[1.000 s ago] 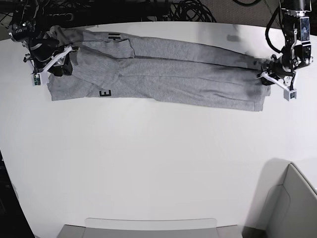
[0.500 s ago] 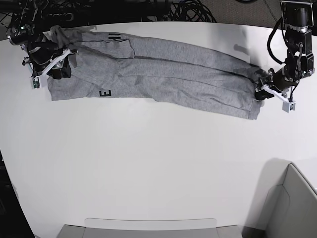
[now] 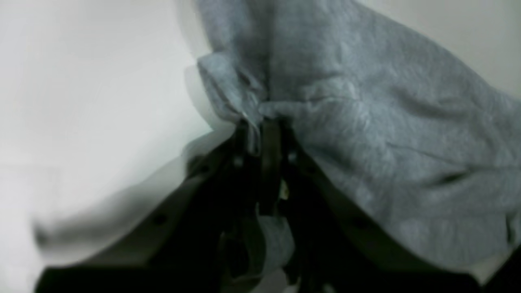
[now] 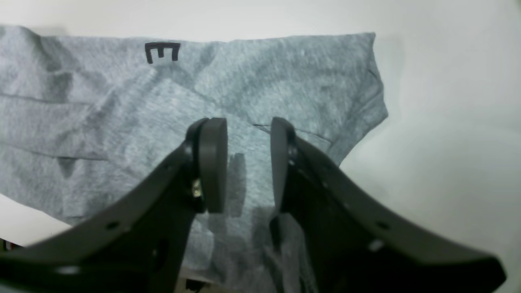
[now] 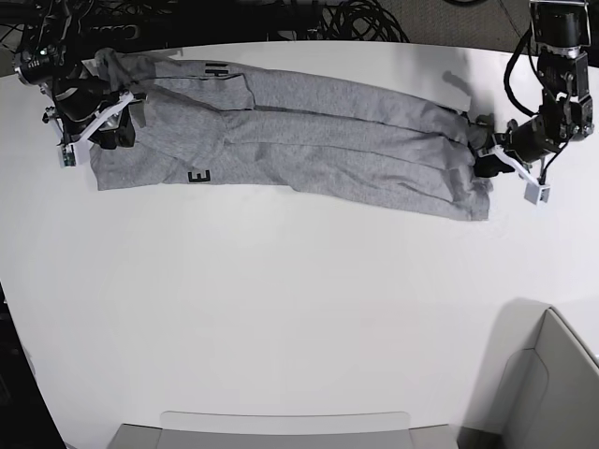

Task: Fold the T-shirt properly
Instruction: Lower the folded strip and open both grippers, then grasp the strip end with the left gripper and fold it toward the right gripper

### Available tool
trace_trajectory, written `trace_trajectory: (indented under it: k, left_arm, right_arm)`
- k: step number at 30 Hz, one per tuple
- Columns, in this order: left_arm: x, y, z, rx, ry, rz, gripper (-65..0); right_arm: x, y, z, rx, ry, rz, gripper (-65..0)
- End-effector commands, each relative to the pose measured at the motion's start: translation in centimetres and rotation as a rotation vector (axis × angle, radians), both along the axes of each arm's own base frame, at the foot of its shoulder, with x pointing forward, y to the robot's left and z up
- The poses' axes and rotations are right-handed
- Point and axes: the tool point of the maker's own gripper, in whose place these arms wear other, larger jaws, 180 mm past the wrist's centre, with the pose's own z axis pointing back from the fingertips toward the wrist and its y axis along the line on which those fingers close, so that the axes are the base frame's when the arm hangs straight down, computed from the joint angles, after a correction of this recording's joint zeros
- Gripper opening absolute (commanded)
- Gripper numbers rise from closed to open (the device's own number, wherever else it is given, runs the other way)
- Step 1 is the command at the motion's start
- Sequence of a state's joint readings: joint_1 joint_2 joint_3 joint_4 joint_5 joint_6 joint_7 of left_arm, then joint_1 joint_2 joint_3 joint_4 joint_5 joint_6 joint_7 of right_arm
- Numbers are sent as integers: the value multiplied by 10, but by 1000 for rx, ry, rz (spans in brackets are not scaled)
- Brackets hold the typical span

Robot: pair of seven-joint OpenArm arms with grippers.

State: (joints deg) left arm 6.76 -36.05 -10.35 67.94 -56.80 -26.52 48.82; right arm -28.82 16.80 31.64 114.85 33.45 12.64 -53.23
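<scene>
The grey T-shirt (image 5: pixel 309 140) lies as a long narrow strip across the far part of the white table (image 5: pixel 281 309), with a black letter E (image 5: pixel 197 176) near its left end. At the strip's right end my left gripper (image 5: pixel 479 157) pinches a bunched fold. In the left wrist view the gripper (image 3: pixel 260 126) is shut on a ridge of the T-shirt (image 3: pixel 386 122). My right gripper (image 5: pixel 110 126) rests over the left end. In the right wrist view it (image 4: pixel 247 158) stands open, and the T-shirt (image 4: pixel 264 77) lies flat beneath it, letter E (image 4: pixel 162 52) beyond.
Black cables (image 5: pixel 356 19) crowd the table's far edge. A grey bin (image 5: pixel 562 393) stands at the near right corner and a pale tray (image 5: pixel 281 430) at the near edge. The white table curves away at the left.
My left gripper has gone from open to shut on the shirt's right end and pushed it inward, bunching the cloth. The right gripper has stayed open and barely moved.
</scene>
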Motion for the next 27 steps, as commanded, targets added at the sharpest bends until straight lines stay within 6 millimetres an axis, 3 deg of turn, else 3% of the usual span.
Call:
trace_trajectory:
  k: [1, 4, 6, 8, 13, 20, 27]
  left_arm:
    - [2, 36, 11, 71, -8, 68, -650]
    - [12, 72, 29, 115, -55, 151, -650]
    - [25, 83, 39, 168, -71, 140, -650]
    - [25, 86, 39, 211, -58, 124, -650]
    - [26, 82, 37, 224, -51, 102, -650]
    - [45, 74, 74, 284, -150, 40, -650]
    - [35, 58, 97, 340, -197, -36, -650]
  right_arm:
    - [8, 0, 12, -5, -48, 10, -464]
    - [8, 0, 12, -5, -48, 10, -464]
    - [8, 0, 12, -5, -48, 10, -464]
    - [12, 0, 15, -5, -61, 10, -464]
    - [14, 1, 17, -5, -69, 12, -464]
    - [13, 1, 17, -6, -66, 11, -464]
    - [13, 2, 17, -4, -67, 12, -464]
